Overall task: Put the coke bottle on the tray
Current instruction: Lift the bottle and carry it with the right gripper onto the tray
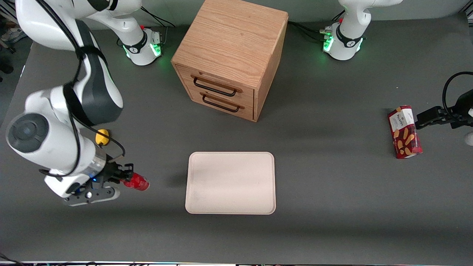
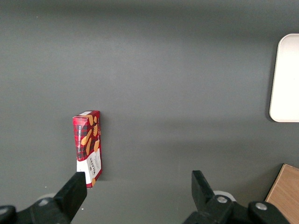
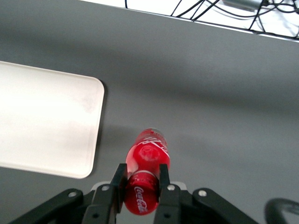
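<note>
The coke bottle (image 1: 137,181) is a tiny red bottle hanging upright between the fingers of my right gripper (image 1: 125,177), which is shut on it and holds it above the table. In the right wrist view the coke bottle (image 3: 145,175) shows its white script label, clamped between the two black fingers (image 3: 119,179) of the gripper (image 3: 141,176). The tray (image 1: 231,183), pale beige-pink with rounded corners, lies flat on the table beside the bottle, a short gap toward the parked arm's end. The tray (image 3: 44,119) holds nothing.
A wooden two-drawer cabinet (image 1: 231,59) stands farther from the front camera than the tray. A yellow lump (image 1: 102,137) is fixed to the working arm. A red snack box (image 1: 404,132) lies toward the parked arm's end of the table.
</note>
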Available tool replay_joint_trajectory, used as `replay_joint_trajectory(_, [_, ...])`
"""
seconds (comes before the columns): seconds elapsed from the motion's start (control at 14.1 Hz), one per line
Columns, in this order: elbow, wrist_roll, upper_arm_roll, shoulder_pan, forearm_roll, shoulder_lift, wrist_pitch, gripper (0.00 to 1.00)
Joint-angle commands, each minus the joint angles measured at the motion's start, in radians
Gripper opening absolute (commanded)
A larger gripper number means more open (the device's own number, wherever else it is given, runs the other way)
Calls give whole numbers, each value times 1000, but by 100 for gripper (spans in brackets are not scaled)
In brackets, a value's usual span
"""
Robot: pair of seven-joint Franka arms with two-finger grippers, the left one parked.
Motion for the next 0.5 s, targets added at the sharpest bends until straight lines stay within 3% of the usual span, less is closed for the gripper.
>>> replay_joint_trajectory(0.0, [-19, -3, 2, 4, 16, -109, -87, 0])
replay_joint_trajectory(0.43, [-8, -24, 12, 6, 54, -179, -145, 0])
